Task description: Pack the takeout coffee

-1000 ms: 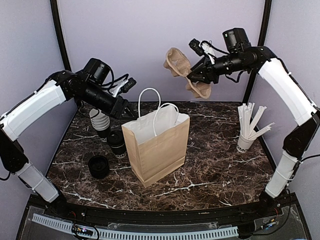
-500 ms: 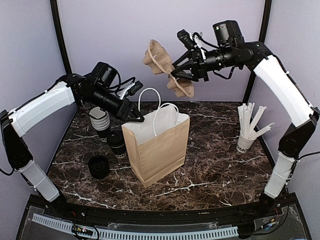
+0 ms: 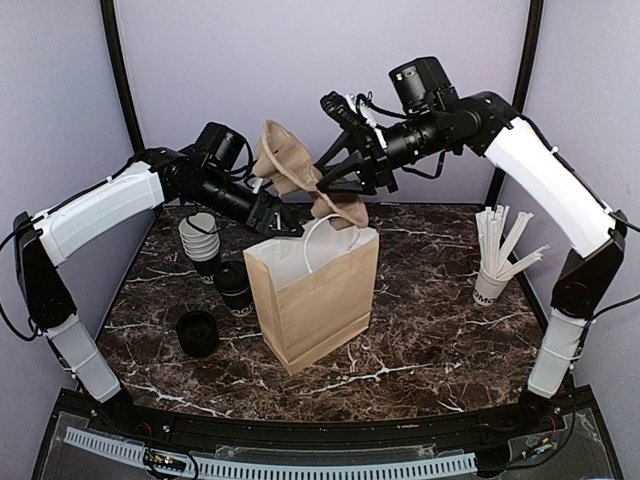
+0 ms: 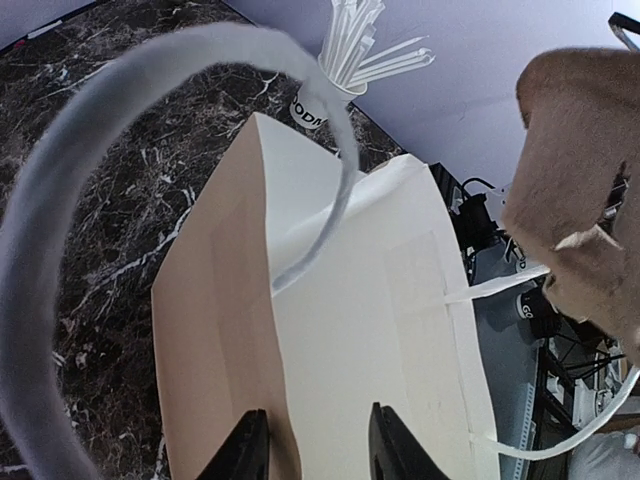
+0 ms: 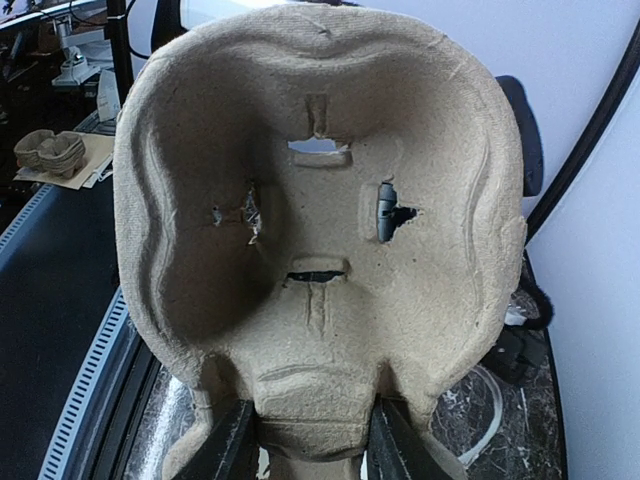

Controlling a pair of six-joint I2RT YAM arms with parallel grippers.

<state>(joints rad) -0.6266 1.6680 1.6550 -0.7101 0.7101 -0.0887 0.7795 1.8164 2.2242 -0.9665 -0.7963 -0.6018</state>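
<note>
Top and wrist views, read left to right. A loose black round piece sits on the marble table, and behind it is a stack of lidless cups. The takeout coffee stands upright between them with its lid on and its long axis vertical. It is just beside the left wall of the brown paper bag.

The left gripper hangs at the bag's upper left rim. Its fingers straddle the paper, and the views do not show whether they pinch it. The coffee lies below these fingers, toward the near edge, so the left arm is clearly the nearer one.

Over the bag's mouth hangs a moulded pulp carrier, tilted. The right gripper is clamped on the carrier's narrow middle.

A white cup of stirrers stands far right, well apart.

Judgement: the bag's mouth is crowded by the carrier, the white handles and both wrists. The open room is on the bare table in front of the coffee.
</note>
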